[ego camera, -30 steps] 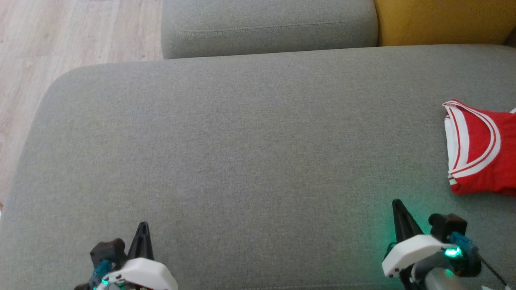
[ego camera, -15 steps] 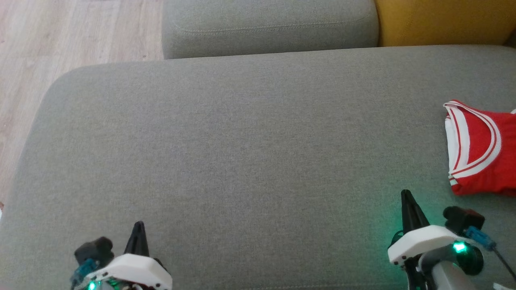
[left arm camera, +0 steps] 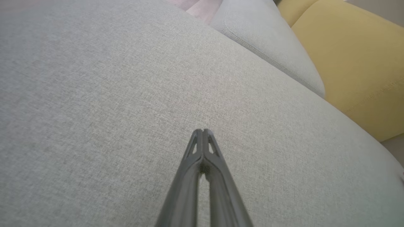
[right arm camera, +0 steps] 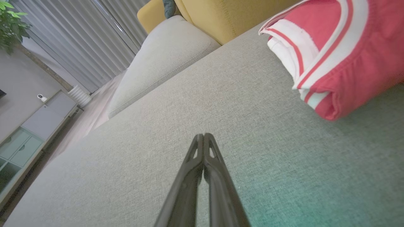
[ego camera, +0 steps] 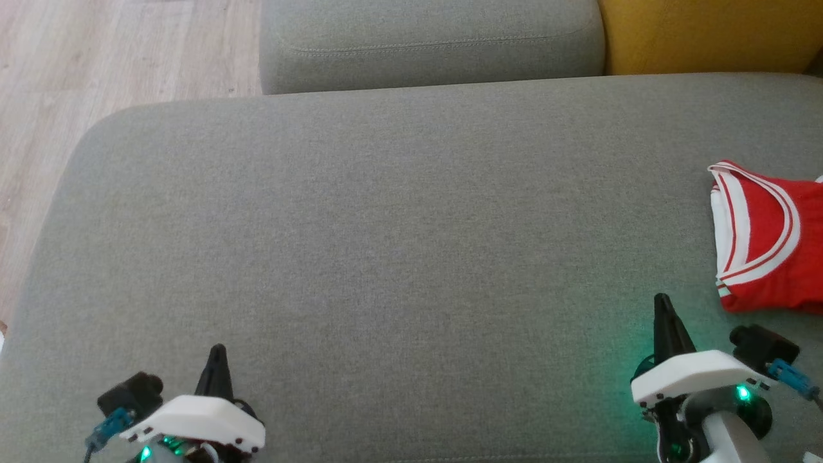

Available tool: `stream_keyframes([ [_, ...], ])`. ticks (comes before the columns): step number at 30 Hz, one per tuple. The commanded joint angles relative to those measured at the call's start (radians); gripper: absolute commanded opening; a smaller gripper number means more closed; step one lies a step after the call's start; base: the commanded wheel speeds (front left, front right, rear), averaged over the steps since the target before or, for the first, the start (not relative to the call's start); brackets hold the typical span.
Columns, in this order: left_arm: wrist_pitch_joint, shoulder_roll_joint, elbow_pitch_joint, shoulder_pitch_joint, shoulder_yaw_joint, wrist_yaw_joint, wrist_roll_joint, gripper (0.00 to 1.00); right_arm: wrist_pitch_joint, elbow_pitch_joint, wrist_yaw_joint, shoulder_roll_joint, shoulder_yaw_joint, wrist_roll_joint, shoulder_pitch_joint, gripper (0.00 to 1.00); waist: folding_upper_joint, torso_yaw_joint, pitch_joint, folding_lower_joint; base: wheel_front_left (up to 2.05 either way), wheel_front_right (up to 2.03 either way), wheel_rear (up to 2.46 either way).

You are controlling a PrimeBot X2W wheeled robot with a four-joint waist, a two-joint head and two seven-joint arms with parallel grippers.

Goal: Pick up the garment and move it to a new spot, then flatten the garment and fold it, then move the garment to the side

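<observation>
Over the last second your right claw (ego camera: 662, 301) has crept up and to the right, nearer the garment (ego camera: 768, 244), while your left claw (ego camera: 217, 352) has slipped to the left and slightly up. The garment has not stirred. Both claws are pressed together, tips meeting, and carry nothing, so neither move is a grasp; I judge the folding done and the arms settling, or at most a last nudge coming from the right. The garment lies at the far right of the grey sofa seat (ego camera: 386, 225), near the right claw but apart from it. It is red with white bands, doubled over into a compact bundle with a rounded fold at its near corner. It runs off the head view's edge, so it only appears squarely folded.
</observation>
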Motion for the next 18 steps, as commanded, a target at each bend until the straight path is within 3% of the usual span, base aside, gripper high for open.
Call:
stream_keyframes([
  [1, 0.005, 0.006, -0.036, -0.050, 0.027, -0.009, -0.024, 0.00, 0.007, -0.042, 0.002, -0.004, -0.001, 0.029, -0.027, 0.00, 0.0000, 0.000, 0.000, 0.0000, 0.00, 0.00, 0.00],
  [18, 0.054, 0.007, -0.057, -0.064, 0.063, -0.045, -0.213, 0.00, 0.057, -0.104, 0.003, -0.004, -0.021, 0.229, -0.013, 0.00, 0.0000, 0.003, -0.001, 0.0000, 0.00, 0.00, 0.00],
])
